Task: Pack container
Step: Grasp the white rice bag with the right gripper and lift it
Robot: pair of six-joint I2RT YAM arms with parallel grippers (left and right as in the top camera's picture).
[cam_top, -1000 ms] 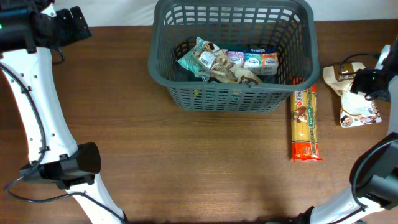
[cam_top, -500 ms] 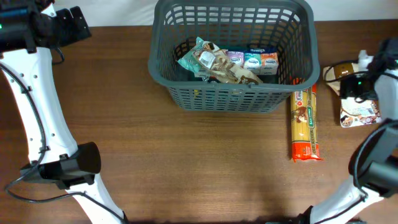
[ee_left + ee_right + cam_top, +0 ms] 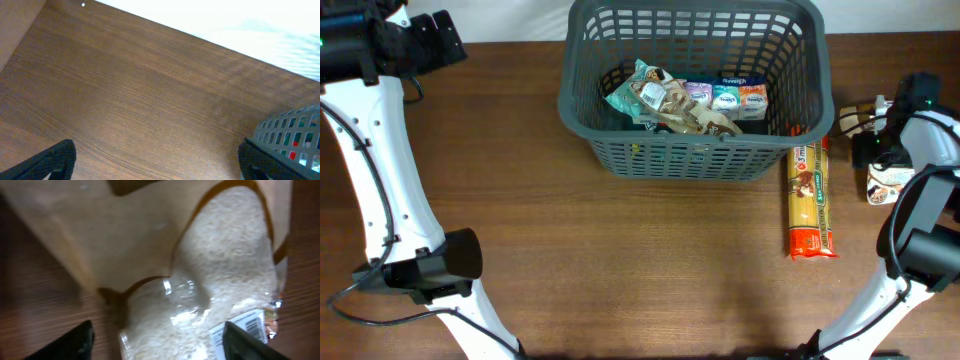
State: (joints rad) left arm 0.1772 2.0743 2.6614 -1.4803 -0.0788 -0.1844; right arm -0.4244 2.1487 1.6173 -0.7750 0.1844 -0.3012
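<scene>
Hovering right pincer (image 3: 157, 332) spread wide, empty, over tan paper pouch with clear window of white grains (image 3: 220, 285), lying right of large dark grey latticed plastic basket (image 3: 690, 158) sitting far-centre on brown wooden bench (image 3: 620, 250). Pouch probably soft, hefty, window slick; pinching across paper looking safest. Idling left pincer (image 3: 156, 150) also spread, empty.

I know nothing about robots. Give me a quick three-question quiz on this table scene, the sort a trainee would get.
1. Where does the long orange and yellow pasta packet lie relative to the dark grey latticed plastic basket?
2. The right hand is above: A) a brown paper packet with a window of white grains; B) a glass bottle; C) a metal spoon.
3. True or false: the left hand is open over the bare wooden table.
Key: 1) on the table beside the basket, outside it; 2) A; 3) true.
</scene>
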